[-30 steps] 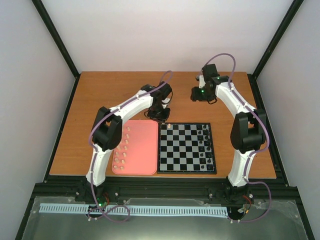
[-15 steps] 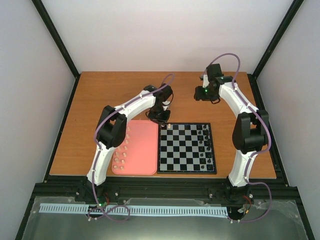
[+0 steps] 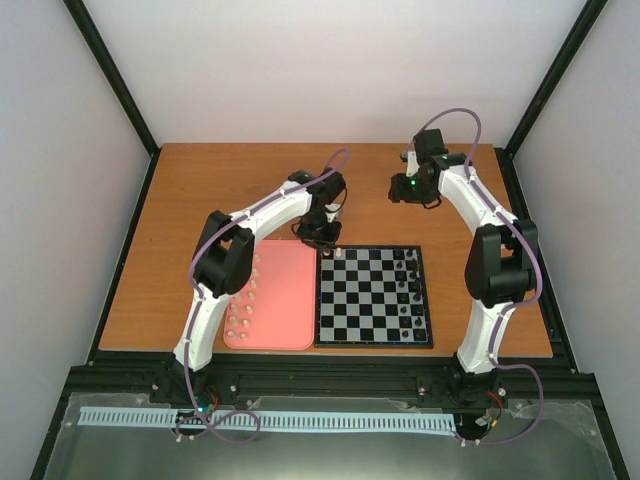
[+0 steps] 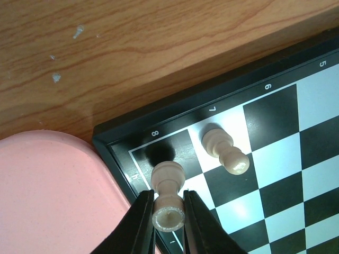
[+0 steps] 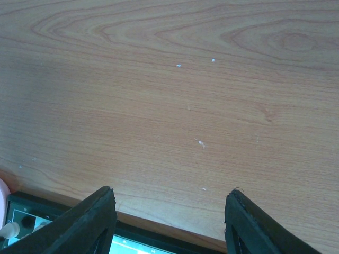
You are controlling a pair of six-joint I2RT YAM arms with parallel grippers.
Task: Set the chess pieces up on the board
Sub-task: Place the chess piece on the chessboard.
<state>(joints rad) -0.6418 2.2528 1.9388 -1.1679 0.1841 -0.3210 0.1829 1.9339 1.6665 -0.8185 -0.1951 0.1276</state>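
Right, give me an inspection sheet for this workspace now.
Surface: wooden table, a few pale specks.
Job's things: board flat; held white piece at its corner square; second white piece standing on the next square; other white pieces on the pink tray.
Clutter: black pieces along the board's right side.
Grippers: left gripper shut on the held white piece; right gripper open above bare table.
Cables: purple cables along both arms, clear of the board.
Surroundings: white walls, black frame.

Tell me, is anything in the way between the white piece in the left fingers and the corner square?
Nothing visible. The corner square is bare. The other white piece stands one square over, apart from the held piece and the left fingers.
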